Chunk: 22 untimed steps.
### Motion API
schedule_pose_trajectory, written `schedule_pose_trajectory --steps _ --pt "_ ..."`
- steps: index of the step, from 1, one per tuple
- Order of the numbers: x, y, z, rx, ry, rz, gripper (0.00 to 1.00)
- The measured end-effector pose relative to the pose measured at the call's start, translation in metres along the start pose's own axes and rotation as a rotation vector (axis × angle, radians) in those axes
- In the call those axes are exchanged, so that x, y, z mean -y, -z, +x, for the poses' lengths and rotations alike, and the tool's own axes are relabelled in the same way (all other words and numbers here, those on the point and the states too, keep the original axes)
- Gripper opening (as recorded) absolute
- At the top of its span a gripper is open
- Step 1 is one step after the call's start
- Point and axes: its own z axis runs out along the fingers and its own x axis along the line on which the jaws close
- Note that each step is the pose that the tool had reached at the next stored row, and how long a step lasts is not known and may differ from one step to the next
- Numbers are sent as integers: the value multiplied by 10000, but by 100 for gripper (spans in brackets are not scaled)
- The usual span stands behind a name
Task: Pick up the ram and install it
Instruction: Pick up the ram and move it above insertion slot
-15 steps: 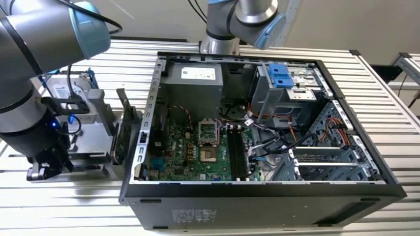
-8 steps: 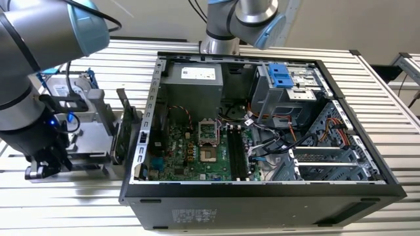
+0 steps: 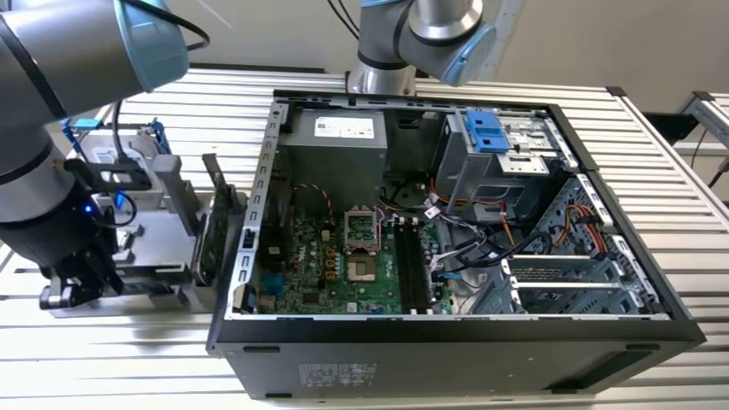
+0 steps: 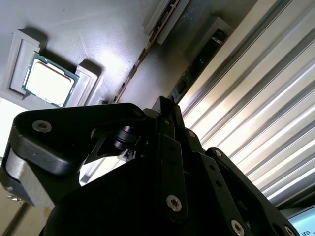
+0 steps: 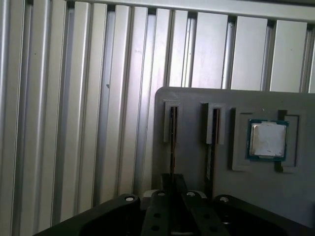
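Note:
The ram (image 5: 173,132) is a thin dark stick standing on edge in a slot of the grey holder block (image 5: 197,162); in the second wrist view the ram (image 4: 142,54) shows as a narrow brownish edge. My gripper (image 5: 173,183) sits at the stick's near end, its jaws close together on either side of it. In the second wrist view the gripper (image 4: 167,105) meets the same edge. In the exterior view the gripper (image 3: 71,290) is low over the holder, at the left of the open computer case (image 3: 456,337). The black memory slots (image 3: 412,265) lie on the motherboard.
A second stick (image 5: 212,128) stands in the neighbouring slot, with a processor chip (image 5: 267,140) in a recess beside it. A hard drive in a blue frame (image 3: 114,145) and a green expansion card (image 3: 211,222) stand on the holder. The slatted metal table (image 3: 684,196) surrounds everything.

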Motion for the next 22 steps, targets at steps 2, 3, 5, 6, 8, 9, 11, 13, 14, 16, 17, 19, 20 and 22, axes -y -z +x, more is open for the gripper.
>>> schedule_pose_trajectory --steps 2,3,5,6,8,9,11,13,14,16,17,19,20,22 --pt "-1 13 0 0 0 -1 0" --pt "-1 19 0 -1 0 -1 0" --pt "-1 29 0 0 1 0 0" --pt "-1 35 0 -1 0 -1 0" --pt "-1 45 0 0 0 0 0" --pt "-1 50 0 -1 0 -1 0" --pt "-2 57 0 0 1 0 0" --pt "-2 64 0 0 0 -1 0" --pt "-2 67 0 0 0 0 0" --pt "-2 73 0 -1 0 -1 0" --pt "-2 76 0 -1 0 -1 0" --pt "-2 81 0 -1 0 -1 0" --pt "-2 84 0 0 0 -1 0" --pt "-3 89 0 0 -1 0 0"
